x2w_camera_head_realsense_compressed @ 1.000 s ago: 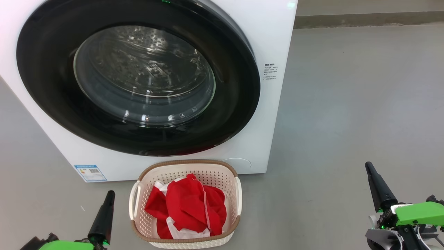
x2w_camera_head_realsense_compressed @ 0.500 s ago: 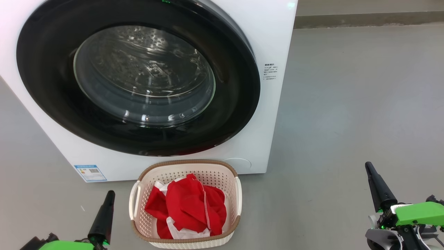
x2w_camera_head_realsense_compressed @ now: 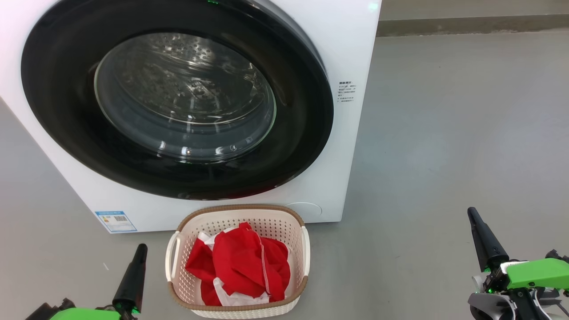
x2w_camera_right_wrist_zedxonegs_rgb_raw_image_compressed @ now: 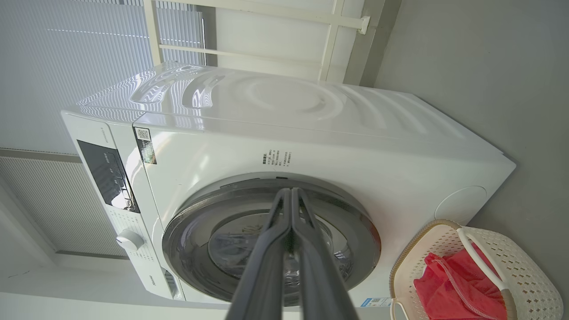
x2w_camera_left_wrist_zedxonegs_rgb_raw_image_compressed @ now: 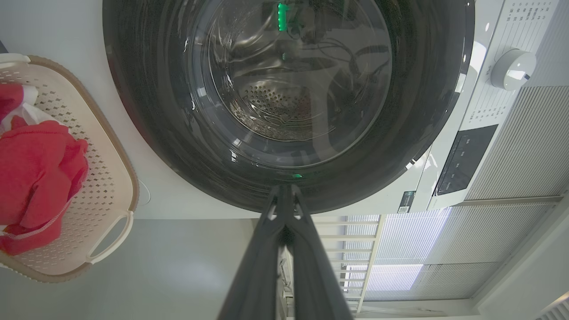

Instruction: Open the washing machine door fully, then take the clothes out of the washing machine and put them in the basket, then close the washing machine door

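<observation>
Two grippers sit nearest the camera. The left gripper (x2w_camera_head_realsense_compressed: pixel 141 249) rises from the lower left of the head view, just left of the basket. Its two dark fingers are pressed together into one spike, holding nothing, and lean slightly right. The right gripper (x2w_camera_head_realsense_compressed: pixel 472 216) stands well off to the right over bare floor (x2w_camera_head_realsense_compressed: pixel 444 142). Its fingers are likewise shut and empty, and lean left from a green wrist. In each wrist view the finger pair meets at the tip and aims at the machine's front.

One basket (x2w_camera_head_realsense_compressed: pixel 304 249) stands on the floor between the grippers, closer to the left one, with its far rim just in front of the machine's lower front edge. Inside it lies one heap of the clothes (x2w_camera_head_realsense_compressed: pixel 242 264), red with white trim. I cannot tell how many garments are in the heap.

Behind the basket is one washing machine (x2w_camera_head_realsense_compressed: pixel 351 49), with one blue label (x2w_camera_head_realsense_compressed: pixel 115 221) at its lower left front corner. Its single washing machine door (x2w_camera_head_realsense_compressed: pixel 306 133) lies closed against the front, and the perforated drum shows through the glass.
</observation>
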`<state>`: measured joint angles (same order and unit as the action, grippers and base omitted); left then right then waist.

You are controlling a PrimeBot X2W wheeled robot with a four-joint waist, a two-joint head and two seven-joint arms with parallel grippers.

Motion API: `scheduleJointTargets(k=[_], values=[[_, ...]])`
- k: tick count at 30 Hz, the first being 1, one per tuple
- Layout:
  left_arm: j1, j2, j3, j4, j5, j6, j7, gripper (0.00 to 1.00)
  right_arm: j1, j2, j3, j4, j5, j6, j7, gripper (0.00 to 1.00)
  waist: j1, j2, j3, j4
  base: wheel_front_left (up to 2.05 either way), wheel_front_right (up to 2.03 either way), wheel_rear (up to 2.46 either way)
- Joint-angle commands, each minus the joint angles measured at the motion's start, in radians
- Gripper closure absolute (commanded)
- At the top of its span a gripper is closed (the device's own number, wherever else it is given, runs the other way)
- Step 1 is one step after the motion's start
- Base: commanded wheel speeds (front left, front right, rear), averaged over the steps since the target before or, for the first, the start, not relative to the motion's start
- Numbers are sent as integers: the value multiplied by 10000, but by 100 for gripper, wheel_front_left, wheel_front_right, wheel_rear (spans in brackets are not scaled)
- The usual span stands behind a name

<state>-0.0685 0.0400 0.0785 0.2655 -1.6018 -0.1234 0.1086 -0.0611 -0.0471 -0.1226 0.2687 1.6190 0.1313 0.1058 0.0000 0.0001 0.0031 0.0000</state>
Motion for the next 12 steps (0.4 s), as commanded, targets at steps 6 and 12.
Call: scheduleJointTargets(k=[6, 12], values=[[-395, 102, 352, -203, -69, -73, 45, 100, -465, -62, 121, -242, -77, -6, 48, 100, 0, -1, 0, 0, 0, 0, 0], [-395, 102, 352, -204, -69, -73, 45, 100, -465, -59, 117, -241, -81, -6, 51, 100, 0, -1, 0, 0, 0, 0, 0]])
